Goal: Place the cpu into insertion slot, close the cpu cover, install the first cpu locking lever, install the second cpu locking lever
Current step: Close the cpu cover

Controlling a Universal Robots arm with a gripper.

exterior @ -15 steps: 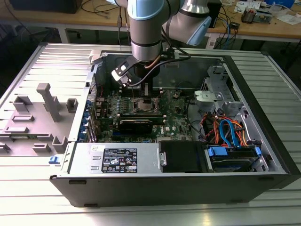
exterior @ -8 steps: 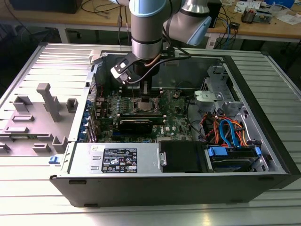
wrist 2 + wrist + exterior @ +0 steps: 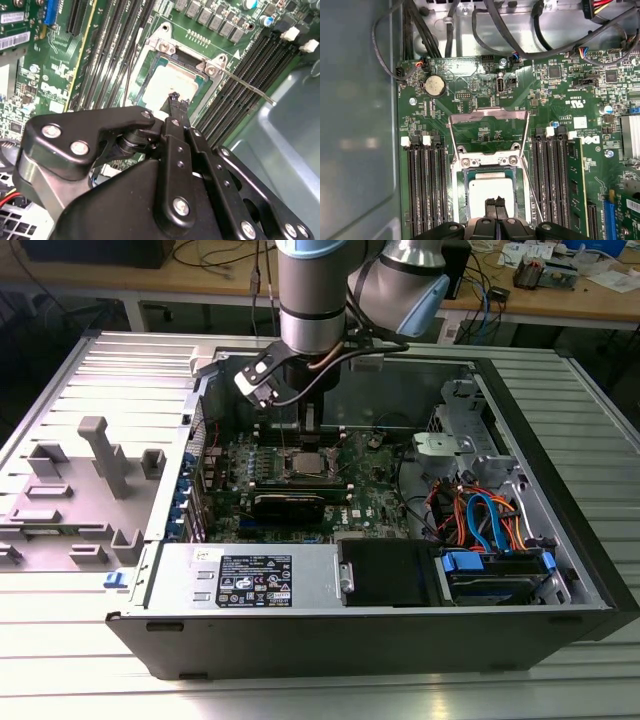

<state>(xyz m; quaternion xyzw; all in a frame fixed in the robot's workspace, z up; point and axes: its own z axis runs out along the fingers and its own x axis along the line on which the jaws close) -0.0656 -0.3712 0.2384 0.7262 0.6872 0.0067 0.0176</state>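
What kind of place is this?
Probably a robotics laboratory or workshop: a robot arm hangs over an open computer case on a ribbed metal table, and cluttered wooden workbenches with cables stand behind.

Bright, even light fell from overhead; the cpu [image 3: 491, 187] glared white, and the case wall [image 3: 355, 125] carried a pale sheen.

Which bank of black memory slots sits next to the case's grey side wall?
The memory bank bordering the grey wall; the other bank lies across the insertion slot, toward the blue expansion slot.
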